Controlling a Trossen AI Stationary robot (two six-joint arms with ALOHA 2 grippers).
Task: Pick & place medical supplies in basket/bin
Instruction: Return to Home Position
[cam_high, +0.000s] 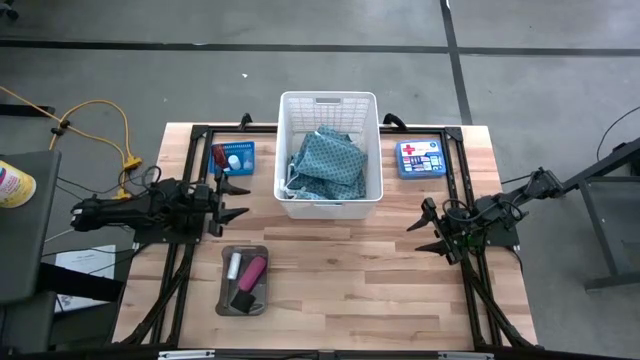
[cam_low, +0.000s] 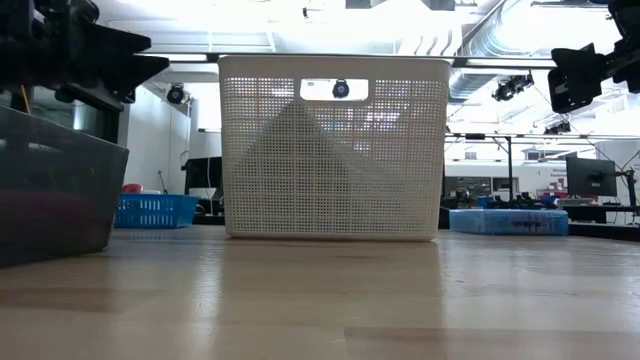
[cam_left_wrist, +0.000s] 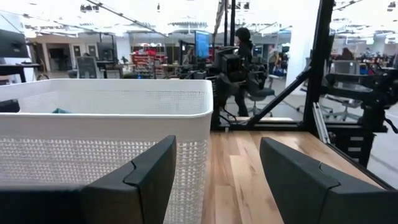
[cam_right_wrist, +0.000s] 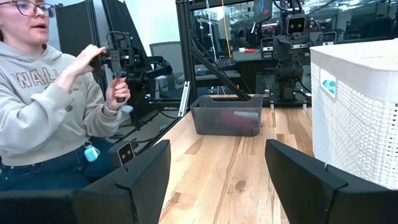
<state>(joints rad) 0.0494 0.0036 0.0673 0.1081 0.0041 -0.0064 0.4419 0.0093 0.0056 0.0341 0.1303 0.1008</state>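
Right up front, the shallow grey rectangular tray (cam_high: 222, 285) sits near the front edge of the pale wooden counter (cam_high: 400, 290). It carries a pink cylinder (cam_high: 253, 270), a small white tube (cam_high: 235, 266) beside it and a black block (cam_high: 243, 300) at the near end.

Centre stage at the back stands the large white plastic basket with slotted walls (cam_high: 330, 97). Two teal dotted cloths (cam_high: 330, 165) are crumpled inside it, and that's where the bulk of the supplies lies. To its left is the small blue mesh-walled basket (cam_high: 233, 172), holding small red-and-white pieces (cam_high: 218, 155). To its right lies a flat blue box with a red cross (cam_high: 420, 158).

Now the arms. The left end effector (cam_high: 243, 201) hangs between the blue basket and the grey tray, just left of the white basket, released, its fingers spread wide. The right end effector (cam_high: 422, 228) hovers over the counter's right side, well apart from the white basket and nearer the front than the blue box, also released with its fingers apart.

Beyond the counter's left side, in the right wrist view, a person (cam_right_wrist: 50, 93) in a grey sweatshirt grips a dark handle.
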